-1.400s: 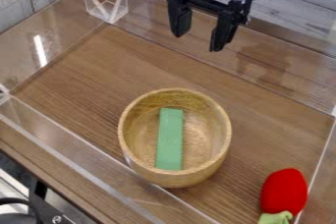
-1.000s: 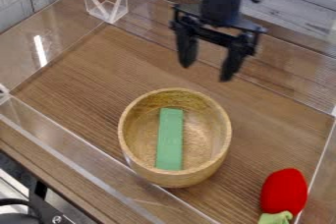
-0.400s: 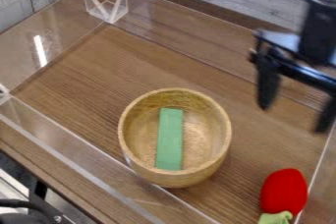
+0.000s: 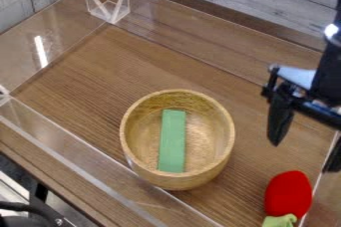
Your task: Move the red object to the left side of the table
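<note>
The red object [image 4: 288, 193], a small strawberry-like toy with a green leafy end, lies at the near right corner of the table [image 4: 160, 62]. My gripper [image 4: 309, 139] hangs pointing down just above and behind it, apart from it. It stands open with nothing between its fingers. One finger [image 4: 280, 121] shows plainly, while the other is cut off by the frame's right edge.
A wooden bowl [image 4: 134, 141] holding a flat green block [image 4: 173, 138] sits in the middle of the table, left of the gripper. Clear acrylic walls [image 4: 60, 27] border the tabletop. A small clear stand [image 4: 107, 4] sits at the far left corner.
The gripper has travelled from the far middle of the table to the right and nearer, stopping above the red object. Its jaws stayed open. The bowl and toy have not moved.
</note>
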You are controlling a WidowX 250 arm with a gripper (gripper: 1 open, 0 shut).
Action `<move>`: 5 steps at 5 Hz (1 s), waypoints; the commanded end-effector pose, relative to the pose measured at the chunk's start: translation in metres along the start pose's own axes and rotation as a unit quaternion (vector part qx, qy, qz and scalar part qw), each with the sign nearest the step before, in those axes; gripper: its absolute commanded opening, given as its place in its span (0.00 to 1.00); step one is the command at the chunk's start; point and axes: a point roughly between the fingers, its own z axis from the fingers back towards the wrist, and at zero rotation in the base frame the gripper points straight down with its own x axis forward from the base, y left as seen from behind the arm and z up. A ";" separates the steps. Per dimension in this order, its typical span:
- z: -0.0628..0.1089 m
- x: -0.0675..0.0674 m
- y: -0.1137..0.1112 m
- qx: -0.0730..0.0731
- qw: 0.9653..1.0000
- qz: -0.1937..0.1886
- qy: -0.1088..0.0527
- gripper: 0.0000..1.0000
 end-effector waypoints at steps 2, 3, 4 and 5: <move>-0.010 -0.014 -0.003 -0.006 0.999 -0.004 -0.033 1.00; -0.020 -0.018 -0.003 -0.002 0.999 -0.007 -0.050 1.00; -0.026 -0.012 0.001 -0.002 0.998 -0.004 -0.068 1.00; -0.031 -0.006 0.006 -0.004 0.996 0.000 -0.084 1.00</move>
